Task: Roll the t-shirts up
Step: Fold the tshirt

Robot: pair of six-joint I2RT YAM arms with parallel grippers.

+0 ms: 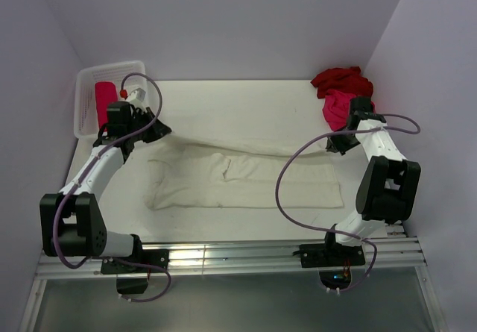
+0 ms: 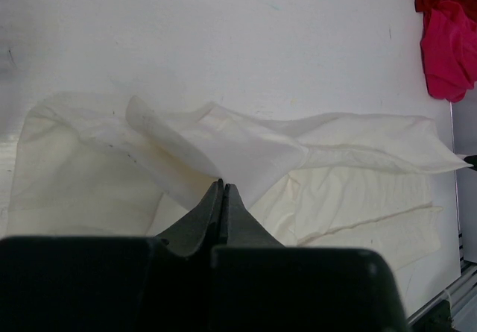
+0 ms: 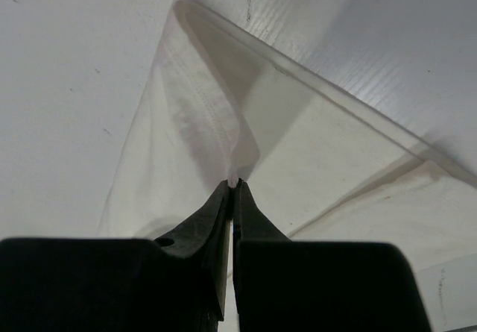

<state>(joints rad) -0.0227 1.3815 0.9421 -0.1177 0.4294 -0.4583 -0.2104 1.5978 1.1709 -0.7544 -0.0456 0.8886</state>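
One cream shirt (image 1: 246,186) is spread across the middle of the table (image 1: 223,101) as a long, wrinkled band running left to right. Its far edge is held above the table and stretched in a nearly straight line between the two end effectors. The left end effector (image 2: 223,190) is pressed together on the left end of that raised edge. In the left wrist view, thin, slightly translucent cloth fans out from its tips in soft folds. The right end effector (image 3: 233,189) is likewise pinched on the right end of the edge, where a stitched hem runs up to its tips and a taut fold stretches away from them. The left arm is bent at the elbow, reaching forward from its base with the wrist turned inward, close beside a basket (image 1: 83,93) at the far left corner. A rolled shirt (image 1: 105,99) of bright red lies in that basket. The right arm is folded sharply at the elbow, its forearm angled toward the far right corner. A dark red shirt (image 1: 339,80) and a pink shirt (image 1: 339,110) are heaped there, touching each other, just behind the right wrist.
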